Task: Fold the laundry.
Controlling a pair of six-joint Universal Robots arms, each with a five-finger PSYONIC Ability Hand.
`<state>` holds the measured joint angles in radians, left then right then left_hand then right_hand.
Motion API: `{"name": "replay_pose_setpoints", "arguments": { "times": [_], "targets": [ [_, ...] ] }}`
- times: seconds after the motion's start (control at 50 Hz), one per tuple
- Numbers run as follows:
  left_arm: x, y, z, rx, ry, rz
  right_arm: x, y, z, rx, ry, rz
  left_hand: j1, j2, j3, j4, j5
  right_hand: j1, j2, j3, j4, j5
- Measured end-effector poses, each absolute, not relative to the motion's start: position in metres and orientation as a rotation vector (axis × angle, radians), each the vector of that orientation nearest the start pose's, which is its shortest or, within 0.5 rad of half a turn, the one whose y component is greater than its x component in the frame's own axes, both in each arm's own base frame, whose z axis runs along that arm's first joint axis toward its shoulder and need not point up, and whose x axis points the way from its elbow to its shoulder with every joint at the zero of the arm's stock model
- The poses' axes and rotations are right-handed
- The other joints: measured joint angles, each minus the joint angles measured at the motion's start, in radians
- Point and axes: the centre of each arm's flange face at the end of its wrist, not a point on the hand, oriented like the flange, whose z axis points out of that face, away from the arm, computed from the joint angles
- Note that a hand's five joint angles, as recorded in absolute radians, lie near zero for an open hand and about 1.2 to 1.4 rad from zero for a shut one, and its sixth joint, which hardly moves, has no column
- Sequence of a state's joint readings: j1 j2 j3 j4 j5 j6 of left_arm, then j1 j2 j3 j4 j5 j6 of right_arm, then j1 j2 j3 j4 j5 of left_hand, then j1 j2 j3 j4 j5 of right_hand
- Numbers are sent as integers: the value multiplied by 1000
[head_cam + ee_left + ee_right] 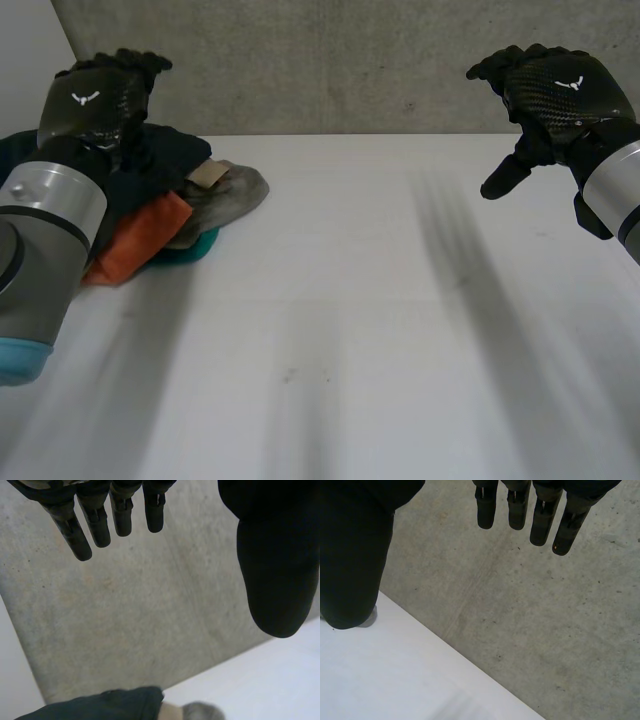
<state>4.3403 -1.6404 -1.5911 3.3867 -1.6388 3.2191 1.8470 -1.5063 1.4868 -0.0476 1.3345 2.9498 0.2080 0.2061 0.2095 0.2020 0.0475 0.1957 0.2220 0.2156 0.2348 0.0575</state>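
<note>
A heap of laundry (165,205) lies at the table's far left: a dark navy garment (160,155) on top, an orange piece (140,235), a grey-beige one (225,195) and a bit of teal (195,250). My left hand (100,95) hovers above the heap, open, fingers (85,525) straight, holding nothing. In the left wrist view the navy garment (110,705) shows at the bottom edge. My right hand (550,95) is raised at the far right, open and empty, its fingers (520,510) straight.
Beyond the white table (380,330) lies a grey concrete floor (330,60). The table's far edge (445,645) shows below the right hand.
</note>
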Motion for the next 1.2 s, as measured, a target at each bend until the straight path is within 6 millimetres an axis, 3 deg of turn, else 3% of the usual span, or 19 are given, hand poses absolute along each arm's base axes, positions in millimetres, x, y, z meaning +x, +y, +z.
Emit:
{"name": "replay_pose_setpoints", "arguments": {
  "times": [0.06,0.12,0.3,0.4,0.48,0.54,0.6,0.66,0.74,0.76,0.82,0.9,0.92,1.0,1.04,1.06,1.08,1.16,1.2],
  "targets": [
    [-237,-274,297,458,2096,-2442,235,-270,319,-708,1881,-2117,0,0,0,0,0,0,0,0,0,0],
    [-231,-295,278,535,2035,-2292,235,-270,319,-708,1882,-2117,0,0,0,0,0,0,0,0,0,0],
    [-209,-347,240,534,1924,-2048,232,-273,319,-700,1890,-2122,0,0,0,0,0,0,0,0,0,0],
    [-187,-391,207,527,1839,-1917,231,-273,319,-698,1894,-2122,0,0,0,0,0,0,0,0,0,0],
    [-174,-415,183,555,1792,-1827,231,-273,318,-698,1898,-2119,284,253,248,258,239,0,0,0,0,0],
    [-172,-423,176,567,1770,-1806,231,-273,317,-698,1900,-2116,701,803,792,803,751,0,0,0,0,0],
    [-173,-426,176,569,1751,-1817,231,-273,316,-698,1902,-2114,818,953,943,968,912,0,0,0,0,0],
    [-178,-426,182,567,1728,-1849,231,-273,316,-698,1903,-2113,861,985,972,992,928,0,0,0,0,0],
    [-189,-422,194,569,1704,-1903,231,-274,316,-698,1902,-2115,861,985,972,992,928,0,0,0,0,0],
    [-202,-413,211,571,1679,-1977,231,-274,317,-697,1900,-2118,861,985,972,992,932,0,0,0,0,0],
    [-221,-397,237,573,1651,-2088,230,-274,319,-694,1896,-2126,861,985,972,992,944,0,0,0,0,0],
    [-249,-366,274,585,1629,-2280,227,-277,322,-684,1895,-2141,861,985,972,992,944,0,0,0,0,0],
    [-263,-348,290,603,1628,-2375,225,-278,323,-679,1895,-2149,861,987,972,994,944,0,0,0,0,0],
    [-295,-301,313,714,1671,-2570,221,-280,325,-667,1897,-2166,889,989,977,996,945,0,0,0,0,0],
    [-311,-274,315,822,1727,-2649,219,-282,327,-661,1898,-2174,900,990,979,996,949,0,0,0,0,0],
    [-311,-274,315,822,1727,-2649,219,-282,327,-661,1898,-2174,900,990,979,996,949,0,0,0,0,0],
    [-325,-251,310,945,1797,-2694,217,-284,328,-655,1900,-2184,905,990,981,996,953,0,0,0,0,0],
    [-343,-218,291,1173,1940,-2700,213,-287,329,-644,1905,-2197,898,977,968,983,942,0,0,0,0,0],
    [-351,-206,276,1290,2025,-2662,211,-289,330,-639,1909,-2204,822,835,846,854,837,0,0,0,0,0]
  ]
}}
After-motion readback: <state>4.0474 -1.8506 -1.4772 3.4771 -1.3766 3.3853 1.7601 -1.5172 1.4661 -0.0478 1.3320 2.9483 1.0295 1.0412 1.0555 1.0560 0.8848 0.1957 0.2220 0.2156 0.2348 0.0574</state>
